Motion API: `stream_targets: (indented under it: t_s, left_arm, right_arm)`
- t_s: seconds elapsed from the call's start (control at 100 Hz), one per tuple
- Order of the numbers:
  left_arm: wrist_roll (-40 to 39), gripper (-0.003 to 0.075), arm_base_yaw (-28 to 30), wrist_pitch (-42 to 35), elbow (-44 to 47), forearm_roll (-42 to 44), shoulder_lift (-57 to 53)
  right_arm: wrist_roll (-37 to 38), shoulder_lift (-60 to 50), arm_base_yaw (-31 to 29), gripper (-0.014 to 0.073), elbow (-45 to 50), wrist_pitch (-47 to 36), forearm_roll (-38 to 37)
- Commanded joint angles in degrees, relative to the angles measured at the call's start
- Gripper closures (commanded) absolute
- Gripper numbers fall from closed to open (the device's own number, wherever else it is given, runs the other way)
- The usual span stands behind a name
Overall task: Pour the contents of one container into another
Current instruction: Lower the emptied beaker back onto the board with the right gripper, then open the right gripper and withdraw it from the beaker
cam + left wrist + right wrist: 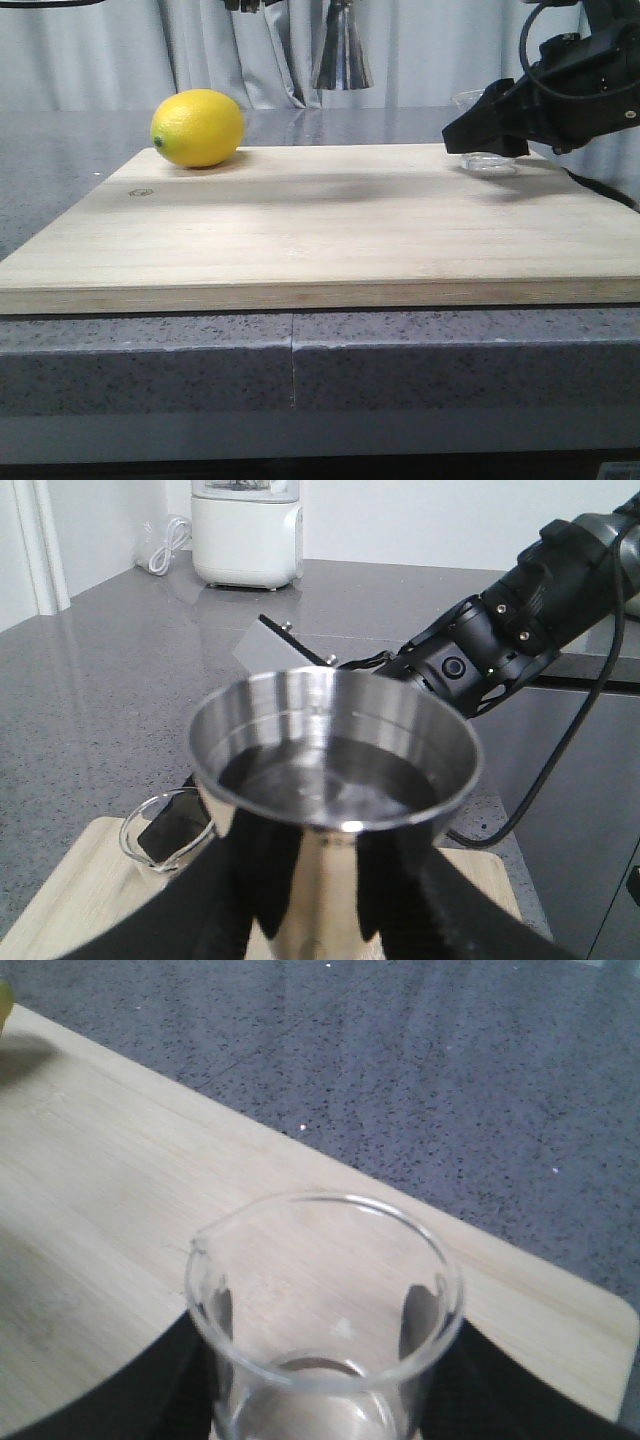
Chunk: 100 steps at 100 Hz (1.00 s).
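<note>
The clear glass beaker [489, 160] stands upright at the back right of the wooden board [320, 230], and it looks empty. My right gripper [478, 126] is shut on it; its dark fingers [170, 1380] press both sides of the beaker [325, 1290], whose pouring lip points toward the lemon side. The steel jigger [342, 55] hangs high above the board's back middle. My left gripper [335, 890] is shut on the waist of the jigger [335, 750], whose upper cup holds liquid. From there the beaker [160, 825] shows low beside the jigger.
A yellow lemon [198, 127] lies at the board's back left. The right arm [520, 630] and its cable [560, 750] reach in over the grey stone counter [450, 1090]. A white appliance [247, 530] stands far back on the counter.
</note>
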Motion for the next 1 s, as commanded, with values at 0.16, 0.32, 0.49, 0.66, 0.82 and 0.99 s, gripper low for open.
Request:
stream_targets:
  t_s: [0.16,0.32,0.49,0.66,0.82,0.99]
  left_arm:
    - [-0.35,0.0483,-0.47,5.72,-1.32,-4.74,-2.97]
    - [-0.35,0.0483,-0.47,5.72,-1.32,-4.74,-2.97]
    - [-0.35,0.0483,-0.47,5.72,-1.32,-4.74,-2.97]
    - [-0.35,0.0483,-0.47,5.72,-1.32,-4.74,-2.97]
    - [-0.35,0.0483,-0.47,5.72,-1.32,-4.74,-2.97]
    - [-0.35,0.0483,-0.47,5.72,-1.32,-4.74,-2.97]
  right_arm:
    - [-0.64,-1.67,-0.49,0.0172,-2.02,-1.29,1.64]
    - [0.09,-2.25,-0.49,0.0038,-2.02,-1.29,1.64]
    - [4.04,-6.05,-0.49,-0.0001,-2.02,0.10,1.42]
    - [13.79,-11.50,-0.49,-0.0001,-2.02,2.95,-2.06]
    - [27.02,-17.52,-0.39,0.0000,-2.02,7.84,-11.13]
    - [46.18,-23.00,-0.39,0.0000,-2.02,11.09,-30.71]
